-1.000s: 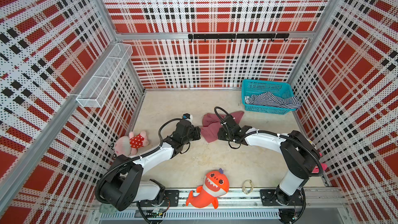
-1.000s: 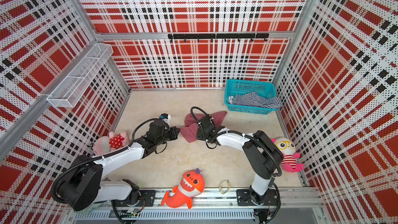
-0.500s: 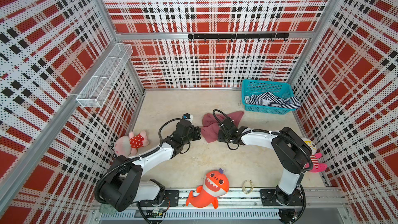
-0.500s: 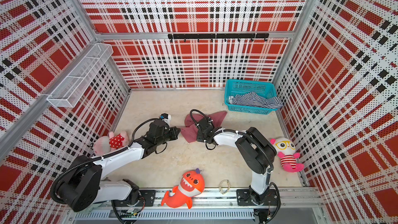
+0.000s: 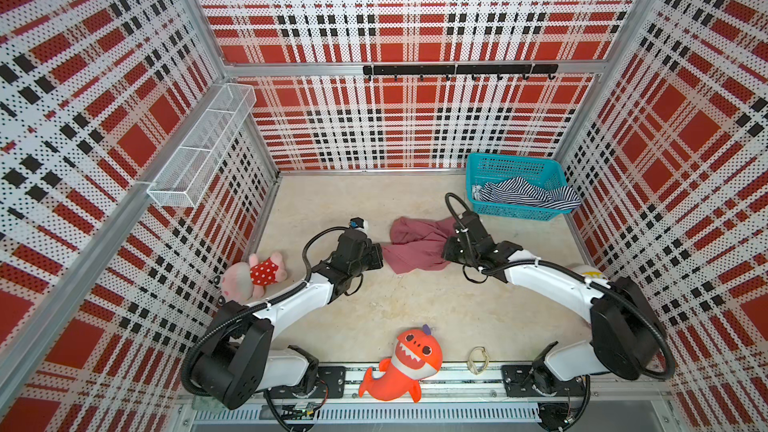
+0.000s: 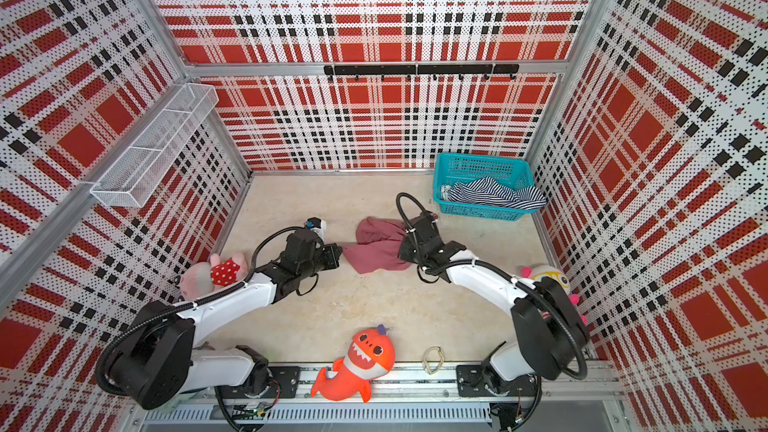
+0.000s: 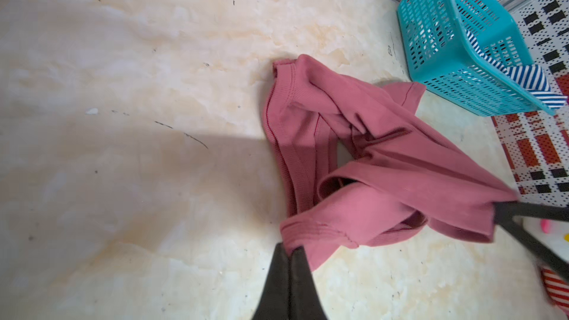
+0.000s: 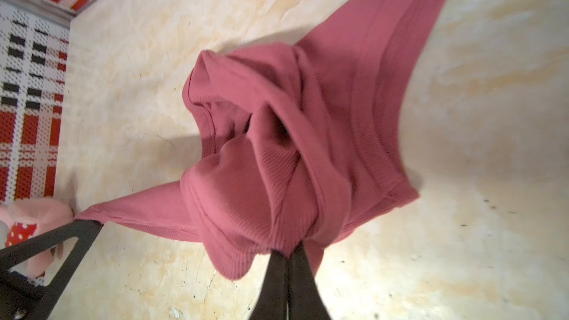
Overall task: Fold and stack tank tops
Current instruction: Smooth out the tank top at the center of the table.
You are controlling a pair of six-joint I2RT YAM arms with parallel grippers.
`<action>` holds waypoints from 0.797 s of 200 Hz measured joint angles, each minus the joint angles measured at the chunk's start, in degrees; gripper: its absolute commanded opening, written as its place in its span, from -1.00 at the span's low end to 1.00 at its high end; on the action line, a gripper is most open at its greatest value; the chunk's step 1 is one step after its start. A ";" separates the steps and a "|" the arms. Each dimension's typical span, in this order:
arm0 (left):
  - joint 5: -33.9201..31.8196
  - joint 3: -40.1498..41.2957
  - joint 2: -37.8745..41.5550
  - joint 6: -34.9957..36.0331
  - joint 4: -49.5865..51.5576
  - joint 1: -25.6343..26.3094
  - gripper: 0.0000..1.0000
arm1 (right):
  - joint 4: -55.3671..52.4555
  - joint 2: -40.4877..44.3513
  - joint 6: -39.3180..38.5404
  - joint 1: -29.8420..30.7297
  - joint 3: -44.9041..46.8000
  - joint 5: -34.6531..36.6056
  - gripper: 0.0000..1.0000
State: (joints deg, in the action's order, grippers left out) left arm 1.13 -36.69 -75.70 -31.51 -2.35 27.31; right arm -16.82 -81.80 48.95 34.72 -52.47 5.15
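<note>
The rose-maroon tank top (image 5: pixel 415 245) (image 6: pixel 376 249) lies crumpled mid-table, stretched a little between both grippers. My left gripper (image 5: pixel 380 256) (image 7: pixel 291 250) is shut on its left edge. On the opposite edge my right gripper (image 5: pixel 446 249) (image 8: pixel 288 253) is shut on a bunched fold. The left wrist view shows the top (image 7: pixel 385 180) running across to the right fingers (image 7: pixel 523 212). From the right wrist, the cloth (image 8: pixel 292 149) reaches the left fingers (image 8: pixel 77 230). The striped tank top (image 5: pixel 525 195) (image 6: pixel 492 194) lies in the teal basket (image 5: pixel 511 158), draped over its right rim.
A pink plush in a polka-dot dress (image 5: pixel 257 274) lies by the left wall. An orange shark plush (image 5: pixel 409 361) sits at the front edge beside a small ring (image 5: pixel 478 359). Another plush (image 6: pixel 548 278) is behind the right arm. A wire shelf (image 5: pixel 203 151) and hook rail (image 5: pixel 457 70) hang on the walls.
My right gripper went from open to shut on the rose-maroon top's right edge, and that arm has drawn back to the right, tautening the cloth. The left gripper stayed put, still shut.
</note>
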 measured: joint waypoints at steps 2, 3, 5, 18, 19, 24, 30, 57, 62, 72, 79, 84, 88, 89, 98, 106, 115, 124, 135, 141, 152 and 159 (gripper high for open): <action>-0.11 -0.09 0.00 0.11 0.13 -0.02 -1.00 | -0.13 0.26 -0.04 -0.22 0.07 0.00 -1.00; -0.09 -0.17 0.00 0.26 0.15 -0.02 -1.00 | -0.28 0.68 -0.15 -0.63 0.20 0.00 -1.00; -0.13 -0.31 0.00 0.44 0.31 -0.02 -1.00 | -0.39 1.03 -0.20 -0.98 0.33 -0.04 -1.00; -0.13 -0.83 0.02 1.57 0.42 0.17 -1.00 | -1.11 3.13 -0.90 -3.04 1.38 -0.63 -1.00; -0.13 -0.85 0.02 1.62 0.42 0.17 -1.00 | -1.20 3.30 -0.98 -3.26 1.53 -0.70 -1.00; -0.11 -1.07 0.02 2.25 0.55 0.52 -1.00 | -1.62 4.11 -1.25 -4.11 2.03 -1.05 -1.00; -0.17 -1.25 0.02 2.80 0.61 1.01 -1.00 | -2.08 5.16 -1.62 -5.05 2.84 -1.44 -1.00; 0.81 -1.70 0.00 6.21 1.18 5.33 -1.00 | -6.56 9.94 -3.78 -9.27 5.62 -1.86 -1.00; 1.46 -1.73 0.00 7.08 1.33 6.36 -1.00 | -7.67 10.80 -4.20 -10.10 5.90 -1.84 -1.00; 2.84 -1.73 -0.07 9.11 1.60 8.28 -1.00 | -9.31 12.85 -5.11 -12.31 6.67 -1.95 -1.00; 3.82 -1.73 -0.13 10.54 1.79 9.75 -1.00 | -10.36 14.60 -5.79 -14.16 7.41 -1.97 -1.00; 4.76 -1.73 -0.22 11.50 1.86 10.86 -0.95 | -11.04 16.00 -6.25 -15.65 8.04 -1.79 -1.00; 5.29 -1.73 -0.31 12.39 1.95 11.85 -0.76 | -11.65 17.14 -6.60 -16.81 8.61 -1.92 -1.00; 5.44 -1.73 -0.33 12.59 1.97 12.07 -0.70 | -11.76 17.35 -6.62 -17.03 8.70 -1.88 -1.00; 6.73 -1.73 -0.46 14.43 2.19 14.01 -0.15 | -12.96 19.76 -7.30 -19.52 9.90 -1.86 -1.00; 8.02 -1.73 -0.55 15.69 2.51 15.65 0.23 | -13.70 21.44 -7.58 -21.38 10.95 -1.81 -1.00; 9.68 -1.73 -0.57 16.98 3.13 16.83 0.41 | -14.23 22.77 -7.85 -22.75 12.13 -1.64 -1.00; 10.75 -1.73 -0.57 17.90 3.54 17.18 0.46 | -14.58 23.30 -7.96 -23.43 13.22 -1.60 -1.00; 11.39 -1.73 -0.57 18.38 3.93 17.05 0.46 | -14.67 23.26 -7.96 -23.67 14.60 -1.73 -1.00; 11.74 -1.73 -0.57 18.56 4.09 16.76 0.42 | -14.67 23.15 -7.96 -23.67 15.34 -1.92 -1.00; 12.22 -1.73 -0.57 18.32 4.04 16.13 0.26 | -14.60 22.91 -7.87 -23.78 16.48 -2.51 -1.00; 12.33 -1.73 -0.57 18.01 3.89 15.67 0.14 | -14.60 22.64 -7.80 -23.82 16.92 -2.89 -1.00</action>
State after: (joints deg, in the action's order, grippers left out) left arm 13.45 -38.41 -76.27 -13.50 1.54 42.98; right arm -31.42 -59.16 41.15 10.90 -35.55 2.26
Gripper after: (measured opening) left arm 0.644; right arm 0.049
